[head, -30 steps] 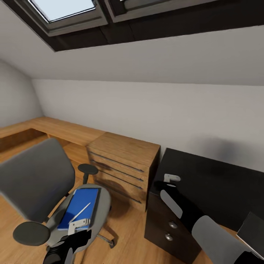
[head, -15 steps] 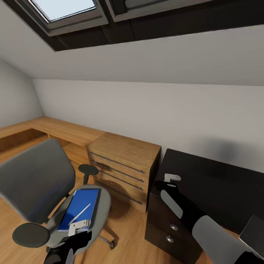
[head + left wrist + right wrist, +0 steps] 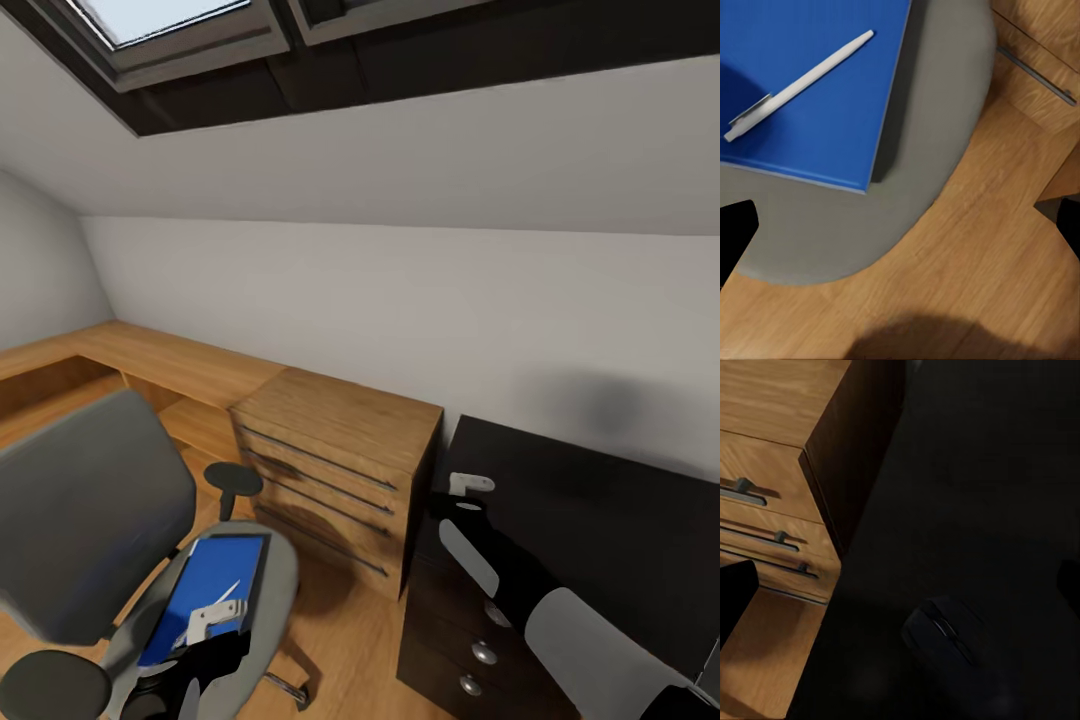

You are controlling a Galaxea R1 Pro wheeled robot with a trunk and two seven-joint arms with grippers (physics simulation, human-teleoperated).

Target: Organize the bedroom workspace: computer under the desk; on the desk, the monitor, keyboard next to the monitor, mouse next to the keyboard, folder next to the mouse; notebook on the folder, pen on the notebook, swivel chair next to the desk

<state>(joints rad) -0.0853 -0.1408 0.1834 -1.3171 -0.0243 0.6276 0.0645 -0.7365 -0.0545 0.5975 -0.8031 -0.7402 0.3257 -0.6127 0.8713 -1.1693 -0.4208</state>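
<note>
The grey swivel chair (image 3: 90,510) stands at the lower left, on the wooden floor. The blue folder (image 3: 205,585) lies flat on its seat, and the white pen (image 3: 216,600) rests on the folder. My left gripper (image 3: 213,620) hovers open just above the folder's near end. In the left wrist view the pen (image 3: 795,86) lies diagonally across the folder (image 3: 817,112), with the grey seat (image 3: 930,165) past its edge. My right gripper (image 3: 468,487) hangs open over the left end of the black desk (image 3: 600,520). The black mouse (image 3: 945,641) sits on the desk top below it.
A light wooden drawer chest (image 3: 335,450) stands between the chair and the desk, a narrow gap away from the desk's black drawer unit (image 3: 470,650). A low wooden bench (image 3: 150,355) runs along the wall at the left. The ceiling slopes down overhead.
The whole picture has shifted, so the camera has moved; the chair now sits lower and further left in view. Both arms hold the same pose. The grey object at the lower right edge has almost left view.
</note>
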